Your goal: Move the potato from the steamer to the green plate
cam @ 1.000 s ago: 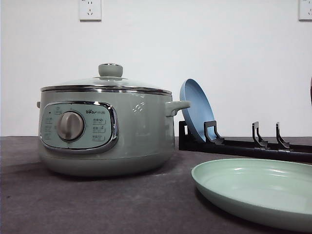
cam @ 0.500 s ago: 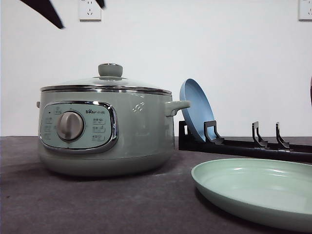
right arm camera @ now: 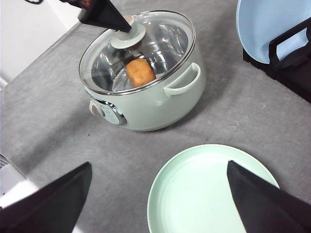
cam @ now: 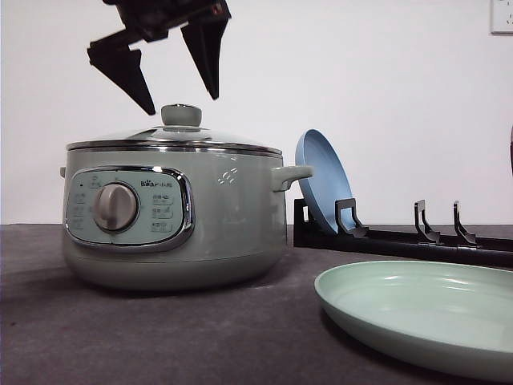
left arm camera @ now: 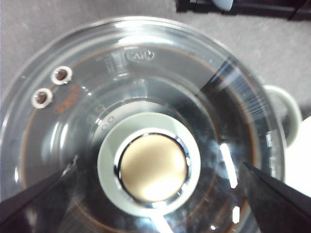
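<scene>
Item one, the steamer [cam: 172,212]: I log it as a pale green pot standing on the dark grey table [cam: 160,337], control panel and silver dial [cam: 116,207] facing my front camera, glass lid [right arm camera: 138,48] seated on its rim with the green knob [cam: 182,115] on top. Item two, the potato [right arm camera: 141,72]: orange-brown, lying inside the steamer under the closed lid, seen through the glass in my right wrist view. Item three, the green plate [cam: 417,317]: lying flat on the table to the right of the steamer and nearer the camera, apart from it, nothing on it. Item four, the left gripper [cam: 182,88]: I see it hanging directly above the lid knob, fingers spread wide to either side, tips just above knob height and touching nothing; in the left wrist view the knob [left arm camera: 149,164] sits centred between the two dark fingertips [left arm camera: 34,194]. Item five, the right gripper [right arm camera: 158,194]: high over the table above the green plate [right arm camera: 194,189], fingers wide apart, holding nothing. Item six, a blue plate [cam: 321,180]: standing on edge in a black rack [cam: 401,237] behind the green plate, just right of the steamer's side handle [cam: 290,175].
</scene>
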{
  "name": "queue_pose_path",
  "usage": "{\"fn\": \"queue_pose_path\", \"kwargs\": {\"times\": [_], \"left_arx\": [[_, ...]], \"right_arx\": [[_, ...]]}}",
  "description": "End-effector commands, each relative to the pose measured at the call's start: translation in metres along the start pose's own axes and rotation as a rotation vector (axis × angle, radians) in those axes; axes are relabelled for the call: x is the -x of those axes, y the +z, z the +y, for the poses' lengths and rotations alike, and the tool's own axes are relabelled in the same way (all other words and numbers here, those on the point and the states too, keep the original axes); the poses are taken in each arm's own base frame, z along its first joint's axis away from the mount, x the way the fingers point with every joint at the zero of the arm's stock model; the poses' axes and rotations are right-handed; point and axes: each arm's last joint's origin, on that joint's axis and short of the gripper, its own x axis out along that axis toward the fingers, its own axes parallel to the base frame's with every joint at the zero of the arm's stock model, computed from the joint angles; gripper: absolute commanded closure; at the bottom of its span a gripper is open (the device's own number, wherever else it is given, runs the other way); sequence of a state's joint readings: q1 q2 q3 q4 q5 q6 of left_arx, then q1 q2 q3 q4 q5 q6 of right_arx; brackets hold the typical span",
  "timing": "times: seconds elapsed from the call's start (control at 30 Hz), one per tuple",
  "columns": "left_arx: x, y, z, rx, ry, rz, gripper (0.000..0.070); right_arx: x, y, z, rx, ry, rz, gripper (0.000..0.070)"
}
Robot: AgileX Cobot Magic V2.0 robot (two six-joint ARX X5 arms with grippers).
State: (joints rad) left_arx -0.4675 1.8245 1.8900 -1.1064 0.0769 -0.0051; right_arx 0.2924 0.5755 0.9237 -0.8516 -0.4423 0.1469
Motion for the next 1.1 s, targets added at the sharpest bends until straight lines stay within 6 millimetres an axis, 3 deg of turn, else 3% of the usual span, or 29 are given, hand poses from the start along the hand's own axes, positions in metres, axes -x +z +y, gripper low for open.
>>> {"fn": "queue_pose_path", "kwargs": {"times": [0.0,0.27,0.67,0.83,1.07], "left_arx": [[-0.005,0.007,-0.002,-0.036,-0.001,-0.014,0.0],[-0.018,0.01,-0.001,-0.045,0.0,-0.009,0.0026],[-0.018,0.009,-0.001,-0.049,0.0,0.002,0.0422],[-0.018,0.009,0.0,-0.048,0.0,0.006,0.0696],[-0.014,0.01,0.0,-0.06,0.001,-0.003,0.07]], "right_arx": [[0.001,0.003,0.001,-0.001,0.006,-0.014,0.0139],[0.001,0.003,0.001,-0.001,0.006,-0.014,0.0139],[0.001,0.003,0.001,-0.001,0.006,-0.014,0.0139],[0.001,0.003,0.001,-0.001,0.006,-0.014,0.0139],[0.001,0.003,0.001,-0.002,0.006,-0.014,0.0139]]}}
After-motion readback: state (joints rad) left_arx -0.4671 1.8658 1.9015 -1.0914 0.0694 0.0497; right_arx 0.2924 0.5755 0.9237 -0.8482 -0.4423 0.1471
